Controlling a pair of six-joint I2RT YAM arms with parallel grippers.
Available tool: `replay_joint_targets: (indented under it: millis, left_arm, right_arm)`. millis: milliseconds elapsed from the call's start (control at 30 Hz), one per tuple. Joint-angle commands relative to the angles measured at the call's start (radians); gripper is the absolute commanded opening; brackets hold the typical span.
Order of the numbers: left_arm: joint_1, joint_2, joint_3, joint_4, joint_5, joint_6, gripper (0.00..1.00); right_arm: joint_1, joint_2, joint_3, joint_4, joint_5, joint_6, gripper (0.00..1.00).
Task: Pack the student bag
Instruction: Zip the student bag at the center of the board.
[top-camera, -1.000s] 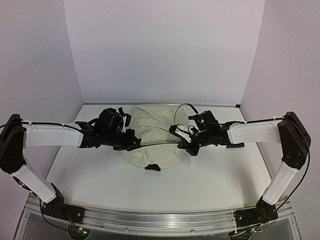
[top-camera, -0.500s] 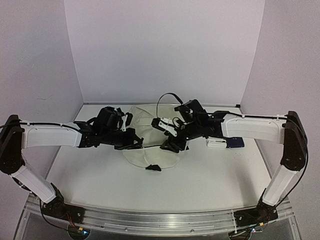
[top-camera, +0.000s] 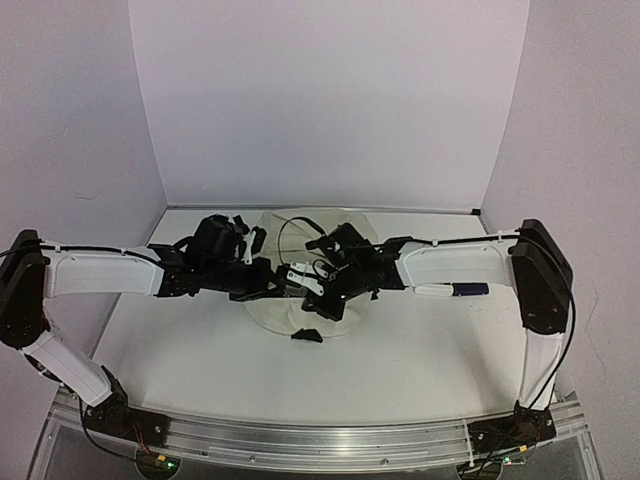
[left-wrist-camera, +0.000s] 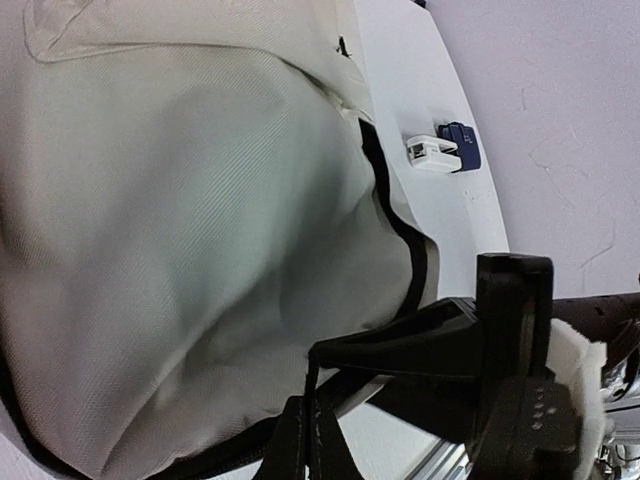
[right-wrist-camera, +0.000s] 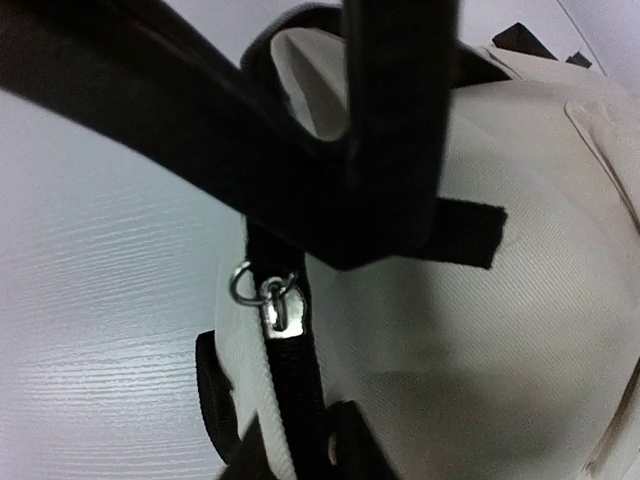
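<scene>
The student bag (top-camera: 275, 315), cream fabric with black zipper lines, lies mid-table with both grippers meeting over its near half. My left gripper (top-camera: 268, 283) is shut on a black strap (left-wrist-camera: 312, 395) at the bag's edge, the cream panel (left-wrist-camera: 180, 220) bulging behind it. My right gripper (top-camera: 300, 290) sits right beside it, coming from the right. In the right wrist view the silver zipper slider (right-wrist-camera: 276, 302) with its small ring lies just ahead of my right gripper (right-wrist-camera: 300, 455). The black zipper line (right-wrist-camera: 295, 390) runs down between the shut jaws.
A small white and dark blue object (top-camera: 452, 290) lies on the table right of the bag, under the right forearm, and shows again (left-wrist-camera: 440, 152) in the left wrist view. A black strap end (top-camera: 306, 335) sticks out at the bag's near edge. Walls enclose the table.
The right arm swung left from the bag's right side to its near middle beside the left gripper, opening and shutting on the way. The white and blue object is still partly covered.
</scene>
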Motion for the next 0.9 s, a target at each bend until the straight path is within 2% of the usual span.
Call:
replay_joint_targets:
  millis: [0,233,333,500,533,600,667,867]
  left_arm:
    - [0.019,-0.051,-0.015,-0.024,-0.084,-0.013,0.0]
    - [0.146,-0.069,-0.09,-0.07,-0.175,-0.063,0.0]
    - [0.191,-0.088,-0.112,-0.062,-0.172,-0.054,0.0]
    - [0.197,-0.091,-0.091,-0.052,-0.12,-0.009,0.0]
    - [0.196,-0.09,-0.094,-0.028,-0.09,-0.004,0.0]
    - [0.192,-0.094,-0.105,0.022,-0.031,-0.003,0.0]
    - [0.179,-0.096,-0.109,0.044,0.006,-0.003,0.0]
    - [0.144,-0.091,-0.095,0.044,0.009,0.002,0.0]
  right_arm:
    - [-0.003,-0.081,-0.028,-0.009,0.048,0.02,0.0]
    - [-0.002,-0.226,-0.216,-0.01,0.09,0.008,0.0]
    - [-0.016,-0.26,-0.282,-0.014,0.111,-0.006,0.0]
    - [-0.034,-0.278,-0.313,-0.015,0.146,-0.051,0.01]
    - [-0.034,-0.273,-0.299,-0.019,0.135,-0.043,0.1]
    - [-0.03,-0.262,-0.238,-0.041,0.082,-0.015,0.41]
    - [-0.013,-0.24,-0.177,-0.05,0.046,0.013,0.54]
    - [0.044,-0.125,0.02,-0.062,0.02,0.034,0.59]
